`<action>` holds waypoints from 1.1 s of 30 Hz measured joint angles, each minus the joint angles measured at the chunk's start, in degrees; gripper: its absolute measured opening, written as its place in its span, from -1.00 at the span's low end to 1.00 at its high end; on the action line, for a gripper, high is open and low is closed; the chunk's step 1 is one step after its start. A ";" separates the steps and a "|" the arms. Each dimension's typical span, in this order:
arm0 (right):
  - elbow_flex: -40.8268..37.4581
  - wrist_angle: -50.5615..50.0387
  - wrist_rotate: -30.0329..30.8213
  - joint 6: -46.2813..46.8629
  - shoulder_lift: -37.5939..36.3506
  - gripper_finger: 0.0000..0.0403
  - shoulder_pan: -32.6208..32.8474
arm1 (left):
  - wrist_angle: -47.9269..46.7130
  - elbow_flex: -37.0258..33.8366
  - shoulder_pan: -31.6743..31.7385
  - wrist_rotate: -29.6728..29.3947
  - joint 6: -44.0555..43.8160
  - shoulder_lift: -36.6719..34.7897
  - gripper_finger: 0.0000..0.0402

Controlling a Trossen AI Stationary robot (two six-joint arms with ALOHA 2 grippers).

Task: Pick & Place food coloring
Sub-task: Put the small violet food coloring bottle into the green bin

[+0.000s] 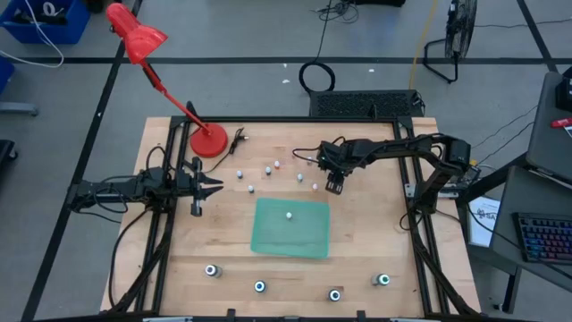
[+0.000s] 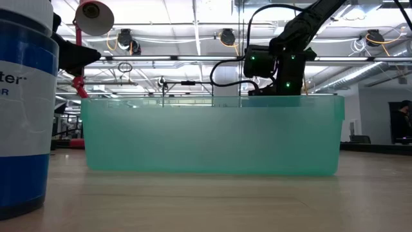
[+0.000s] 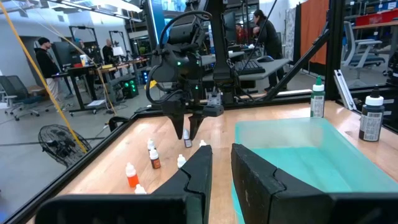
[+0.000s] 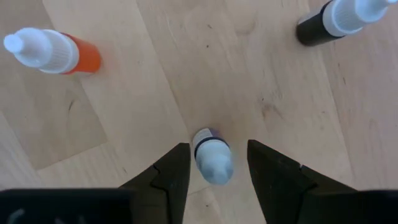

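While straddled by the parted right gripper (image 4: 217, 163) fingers (no contact yet), one small white-capped dropper bottle (image 4: 211, 155) is kept centred for a grasp; left gripper (image 1: 207, 187) is parked, slightly open.

Low view: the translucent green bin (image 2: 212, 135) screens the table behind it, so the right gripper's fingers and every small bottle are hidden; only the right arm's wrist shows above the rim. A blue-and-white container (image 2: 24, 103) is cut off by the left edge, its label partly legible.

High view: the small bottles (image 1: 268, 170) are too small to tell their colours.

Right wrist view: the bottle (image 4: 212, 155) between the fingers shows its cap and a bit of its label. A dark bottle (image 4: 339, 18) is cut off by the top edge.
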 joint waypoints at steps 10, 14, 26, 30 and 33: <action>0.02 0.02 0.08 -0.70 -0.07 -0.75 0.02 | 0.00 0.00 0.01 0.00 -0.01 0.02 -0.67; 0.15 -0.30 0.26 -1.51 -1.19 -0.75 0.81 | 0.00 0.00 0.00 0.00 -0.01 0.02 -0.67; 10.60 -0.93 0.16 5.38 -10.18 -0.75 14.91 | 0.00 0.00 -0.01 0.00 -0.01 0.02 -0.67; 14.98 -0.32 0.12 5.79 -8.12 -0.75 22.96 | 0.00 0.00 -0.01 0.02 0.01 0.02 -0.67; 18.02 -0.64 0.02 5.90 -4.75 -0.75 27.57 | -0.07 0.00 0.00 0.02 0.01 0.01 -0.67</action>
